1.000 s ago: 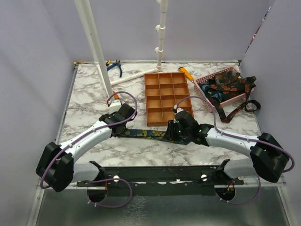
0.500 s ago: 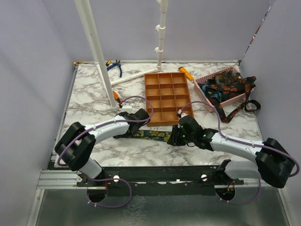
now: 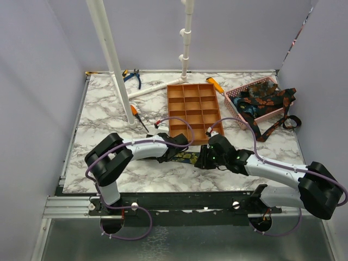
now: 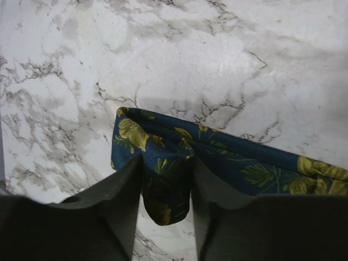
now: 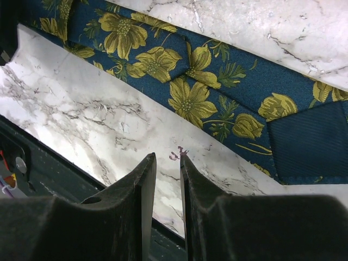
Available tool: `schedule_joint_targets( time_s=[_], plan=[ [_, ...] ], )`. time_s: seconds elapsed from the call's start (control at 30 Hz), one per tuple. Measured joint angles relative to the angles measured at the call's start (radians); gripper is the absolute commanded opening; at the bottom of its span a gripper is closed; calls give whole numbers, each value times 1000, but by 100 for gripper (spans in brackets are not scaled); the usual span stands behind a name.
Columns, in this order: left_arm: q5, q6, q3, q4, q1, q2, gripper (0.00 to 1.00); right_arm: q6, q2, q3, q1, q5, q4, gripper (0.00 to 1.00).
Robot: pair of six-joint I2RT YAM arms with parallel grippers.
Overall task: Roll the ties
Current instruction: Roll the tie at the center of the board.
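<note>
Table: a marble-patterned table (image 3: 103,117) carries everything.
Pipe stand: white pipes (image 3: 109,60) rise from the far left of the table.
Compartment tray: an orange compartment tray (image 3: 169,109) sits at mid-table, just beyond both grippers.
Basket: a pink plastic basket (image 3: 232,107) stands at the far right, beside the tray.
Heaped ties: dark ties with orange-red and teal prints (image 3: 261,100) fill the basket and spill over its right rim onto the table.
Flat tie: a navy tie with yellow flowers (image 5: 185,81) lies on the marble in front of the tray, running between the two grippers.
Left gripper: the left gripper (image 4: 166,163) has its jaws part-way apart, and the tie's folded end sits in the gap. I cannot tell whether the cloth is pinched or merely lying there.
Right gripper: the right gripper (image 5: 167,160) has its jaws only a narrow slit apart, holds nothing, and hangs over bare marble just beside the tie's edge.
Small tools: blue-handled pliers (image 3: 132,76) lie at the far edge, an orange-handled screwdriver (image 3: 136,114) by the pipe foot, and a yellow-handled cutter (image 3: 216,85) between tray and basket.
</note>
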Motion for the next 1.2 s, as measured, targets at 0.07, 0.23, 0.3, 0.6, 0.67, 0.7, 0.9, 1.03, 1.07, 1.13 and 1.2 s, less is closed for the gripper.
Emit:
schedule_joint_targets(
  time_s=[0.07, 0.23, 0.3, 0.6, 0.67, 0.7, 0.9, 1.03, 1.07, 1.13, 1.2],
  plan=[
    [9, -3, 0, 10, -10, 2, 58, 5, -7, -1, 0, 6, -5, 29],
    [41, 5, 0, 33, -24, -8, 72, 13, -15, -2, 0, 19, -25, 29],
    [62, 7, -1, 47, -24, -28, 76, 14, -16, -1, 0, 23, -30, 29],
    [154, 35, -23, 98, -26, -175, 99, 13, -16, 7, 0, 26, -39, 37],
    [171, 47, -35, 103, -26, -241, 99, 5, -16, 18, 0, 21, -38, 42],
    [178, 52, -41, 107, -22, -274, 99, 2, -16, 23, 0, 16, -37, 46],
    [344, 164, -115, 225, 158, -574, 99, -29, -44, 40, 0, -43, 27, 56],
    [529, 258, -189, 338, 400, -735, 99, -45, -10, 87, 1, -117, 113, 53],
    [579, 277, -204, 364, 441, -757, 99, -44, 14, 111, 2, -141, 146, 57],
    [724, 303, -247, 436, 538, -793, 99, -29, 53, 138, 6, -179, 216, 60],
    [821, 311, -286, 481, 600, -809, 99, -2, 89, 144, 6, -220, 322, 61]
  ],
)
